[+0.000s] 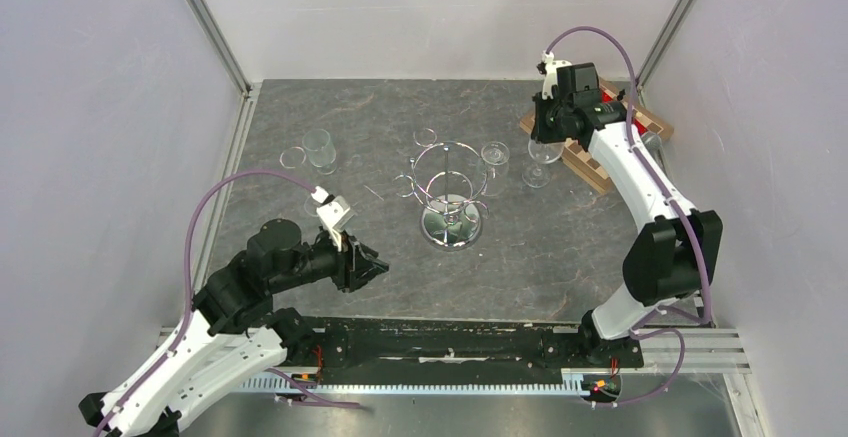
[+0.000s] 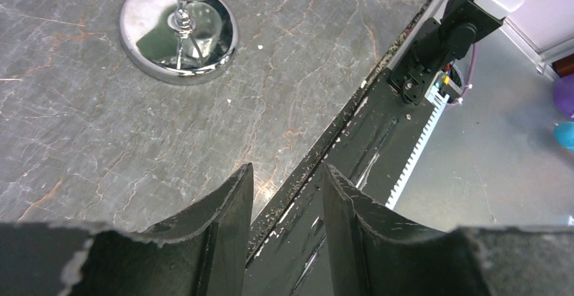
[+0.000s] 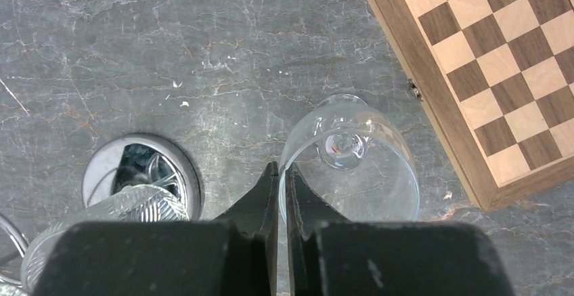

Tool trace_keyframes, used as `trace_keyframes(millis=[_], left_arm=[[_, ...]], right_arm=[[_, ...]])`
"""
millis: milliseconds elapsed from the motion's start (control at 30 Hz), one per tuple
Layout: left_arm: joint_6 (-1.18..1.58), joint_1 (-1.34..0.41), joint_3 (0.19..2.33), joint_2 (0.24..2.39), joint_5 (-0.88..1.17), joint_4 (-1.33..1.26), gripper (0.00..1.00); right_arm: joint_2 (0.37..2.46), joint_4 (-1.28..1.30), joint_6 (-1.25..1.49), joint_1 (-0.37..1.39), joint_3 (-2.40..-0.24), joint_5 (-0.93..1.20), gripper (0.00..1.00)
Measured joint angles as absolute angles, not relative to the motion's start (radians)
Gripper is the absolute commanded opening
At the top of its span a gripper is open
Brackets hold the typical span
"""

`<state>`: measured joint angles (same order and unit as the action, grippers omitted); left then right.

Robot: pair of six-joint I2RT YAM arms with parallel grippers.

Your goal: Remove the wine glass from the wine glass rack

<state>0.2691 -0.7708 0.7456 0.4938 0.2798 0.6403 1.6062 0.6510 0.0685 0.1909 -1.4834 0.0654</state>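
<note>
Right gripper (image 3: 283, 174) jaws pinched nearly shut on the rim of the wine glass (image 3: 352, 167), which stands upright on the table (image 3: 135, 38) between wine glass rack (image 1: 450, 227) and chessboard (image 3: 487, 59), likely steadying it for release; left gripper (image 2: 285, 174) half open, empty, parked clear.

Dark marbled table (image 1: 560, 247) bearing chrome wine glass rack (image 1: 451, 227), tumbler (image 1: 320, 149), wine glass (image 1: 541, 157), wooden chessboard (image 1: 590, 169).

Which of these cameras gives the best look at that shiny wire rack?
The top external view: the whole rack shows, ring, pole and round base. The left wrist view catches only its mirrored base and some wire. The right wrist view shows part of the base, behind a patterned glass.
</note>
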Motion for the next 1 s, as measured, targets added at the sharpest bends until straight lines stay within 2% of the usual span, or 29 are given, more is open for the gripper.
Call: trace_keyframes(millis=[267, 567, 700, 1000], left_arm=[[0.27, -0.771, 0.746, 0.484, 0.244, 0.64, 0.49], [0.291, -0.771, 0.746, 0.49, 0.236, 0.64, 0.49], [0.296, -0.771, 0.745, 0.495, 0.236, 0.64, 0.49], [0.298, -0.771, 0.743, 0.508, 0.236, 0.64, 0.5]], right_arm=[[1.647, 0.642, 0.072, 0.166, -1.505, 0.108, 0.0], [1.652, 0.625, 0.071, 0.165, -1.507, 0.109, 0.42], [1.652, 0.628, 0.072, 0.165, -1.547, 0.081, 0.49], [1.608, 0.629, 0.091, 0.165, -1.656, 0.059, 0.55]])
